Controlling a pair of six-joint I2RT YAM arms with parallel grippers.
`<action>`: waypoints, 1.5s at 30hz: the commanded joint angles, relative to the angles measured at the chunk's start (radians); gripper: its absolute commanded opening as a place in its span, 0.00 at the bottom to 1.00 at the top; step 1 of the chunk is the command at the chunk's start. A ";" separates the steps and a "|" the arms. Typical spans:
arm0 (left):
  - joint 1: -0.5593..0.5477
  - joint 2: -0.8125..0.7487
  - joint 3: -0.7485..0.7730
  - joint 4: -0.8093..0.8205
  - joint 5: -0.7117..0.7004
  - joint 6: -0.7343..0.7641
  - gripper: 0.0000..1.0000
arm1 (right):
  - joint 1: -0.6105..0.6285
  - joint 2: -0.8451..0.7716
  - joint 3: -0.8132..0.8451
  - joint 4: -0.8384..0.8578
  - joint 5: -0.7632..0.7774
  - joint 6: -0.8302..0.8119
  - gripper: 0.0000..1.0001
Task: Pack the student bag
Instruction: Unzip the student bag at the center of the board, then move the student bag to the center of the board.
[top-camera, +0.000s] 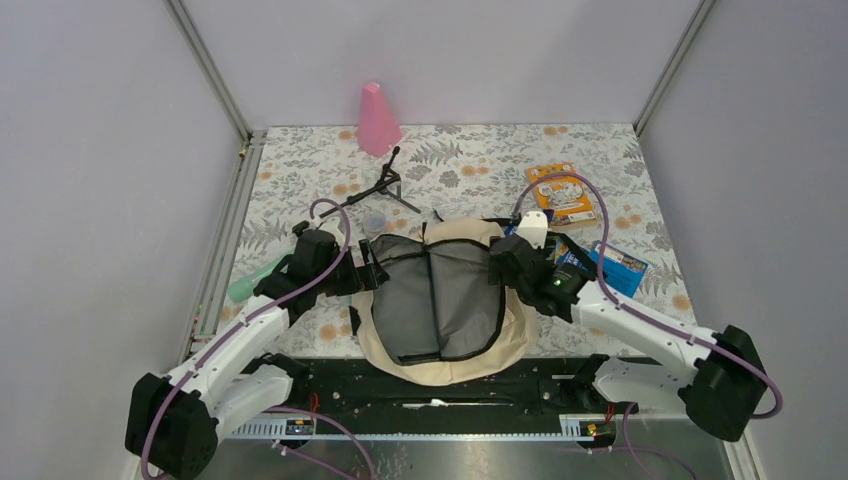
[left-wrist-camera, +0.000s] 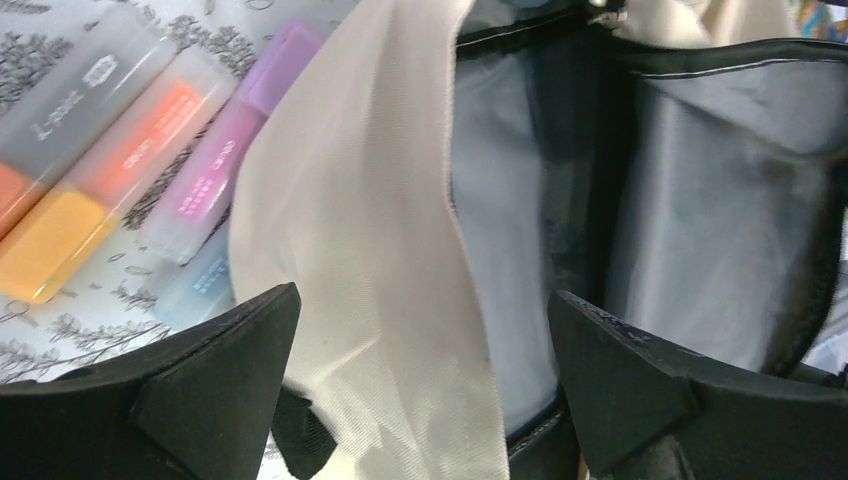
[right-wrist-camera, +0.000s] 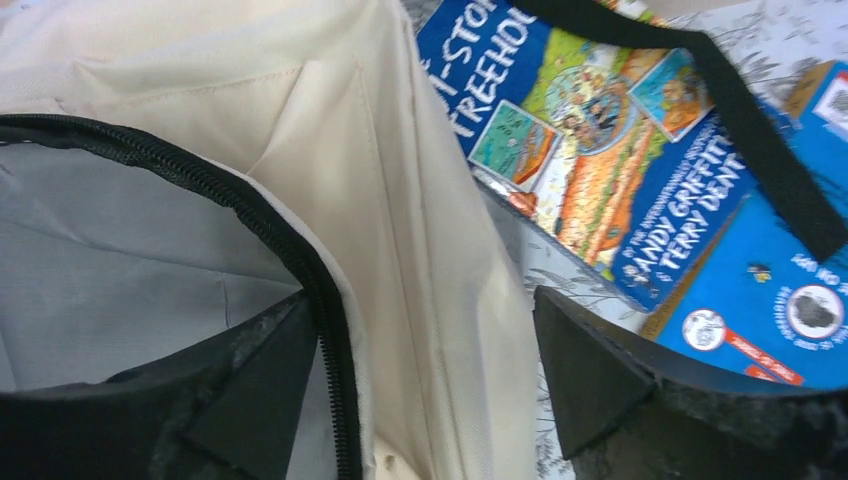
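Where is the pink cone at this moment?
In the top view, the pink cone stands at the table's far edge, left of centre, just beyond the small black tripod.

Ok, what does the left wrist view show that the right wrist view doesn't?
Left wrist only: capped highlighters lying side by side next to the student bag.
Right wrist only: a blue-covered book with a black strap lying across it, and what looks like a blue box beside it.
Both: the bag's cream wall and grey lining, with the wall sitting between wide-open fingers of the left gripper and the right gripper.
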 joint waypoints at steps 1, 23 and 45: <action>-0.002 -0.020 0.034 -0.038 -0.090 0.012 0.99 | -0.011 -0.132 0.047 -0.099 0.138 -0.022 0.88; -0.060 0.106 0.122 -0.083 -0.123 0.091 0.99 | -0.062 -0.267 0.022 -0.058 -0.060 -0.076 1.00; -0.079 0.132 0.420 -0.162 0.006 0.251 0.00 | -0.809 -0.304 -0.181 -0.006 -0.456 0.045 1.00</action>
